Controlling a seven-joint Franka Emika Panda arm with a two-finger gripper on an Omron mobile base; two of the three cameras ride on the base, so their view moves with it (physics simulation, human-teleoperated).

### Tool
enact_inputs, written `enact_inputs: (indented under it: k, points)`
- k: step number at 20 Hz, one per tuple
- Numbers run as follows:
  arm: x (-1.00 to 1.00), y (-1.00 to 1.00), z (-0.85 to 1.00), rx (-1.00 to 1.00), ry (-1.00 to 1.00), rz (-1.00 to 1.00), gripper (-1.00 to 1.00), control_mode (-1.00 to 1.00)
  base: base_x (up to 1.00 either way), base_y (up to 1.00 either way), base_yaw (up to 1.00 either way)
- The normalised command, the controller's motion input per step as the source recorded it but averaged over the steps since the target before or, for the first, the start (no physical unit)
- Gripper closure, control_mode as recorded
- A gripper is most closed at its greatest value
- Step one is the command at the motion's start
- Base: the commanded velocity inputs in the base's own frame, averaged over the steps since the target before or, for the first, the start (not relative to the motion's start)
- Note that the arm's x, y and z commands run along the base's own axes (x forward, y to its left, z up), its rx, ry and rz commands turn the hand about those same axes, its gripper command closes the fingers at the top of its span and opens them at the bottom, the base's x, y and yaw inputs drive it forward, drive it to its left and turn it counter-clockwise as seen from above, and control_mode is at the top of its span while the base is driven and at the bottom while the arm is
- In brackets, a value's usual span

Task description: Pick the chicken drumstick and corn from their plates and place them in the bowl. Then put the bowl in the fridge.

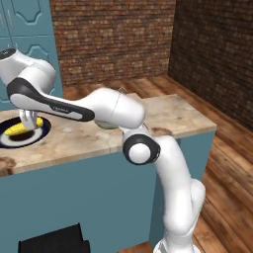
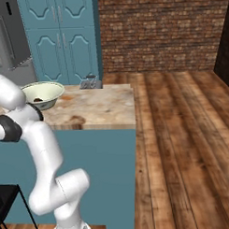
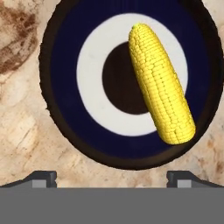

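tool (image 1: 28, 121): fingers spread wide, nothing between them, hanging straight over the navy-rimmed plate; wide stance looks meant to straddle the cob
corn (image 3: 161, 84): lies flat on the navy-rimmed plate (image 3: 65, 52), offset toward one side, crossing the white ring and dark centre, one end near the rim; not touched; in the left base view it shows as a yellow bit just beside the tool
tool vs corn: in the hand view the cob runs lengthwise away from the camera and slightly slanted, so the fingers at either side would close across its narrow width; cob sits off-centre toward one finger, probably needs a small shift
bowl (image 2: 42, 93): upright on the tabletop (image 2: 97, 107), well apart from the corn plate, arm link partly in front
chicken drumstick (image 2: 38, 99): small dark lump inside the bowl, so that half looks done
fridge (image 2: 10, 36): grey steel, behind the tabletop; door state unclear
step: corn pick, grasp not yet made
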Motion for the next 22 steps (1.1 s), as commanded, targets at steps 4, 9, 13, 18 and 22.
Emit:
enact_inputs:
  k: [4,9,13,18,22]
  points:
    - [0.03,-0.09,-0.12,0.04,0.0,0.0,-1.0,-1.0,0.0,0.0,0.0]
    - [0.03,-0.12,-0.32,0.01,0.0,0.0,-1.0,-1.0,0.0,0.0,0.0]
    - [0.19,-0.12,-0.29,0.0,0.0,0.0,-1.0,-1.0,0.0,0.0,0.0]
    - [0.25,-0.11,-0.13,0.02,-0.04,0.0,-1.0,-1.0,0.0,0.0,0.0]
    - [0.38,-0.01,-0.04,0.02,-0.02,0.0,-1.0,-1.0,0.0,0.0,0.0]
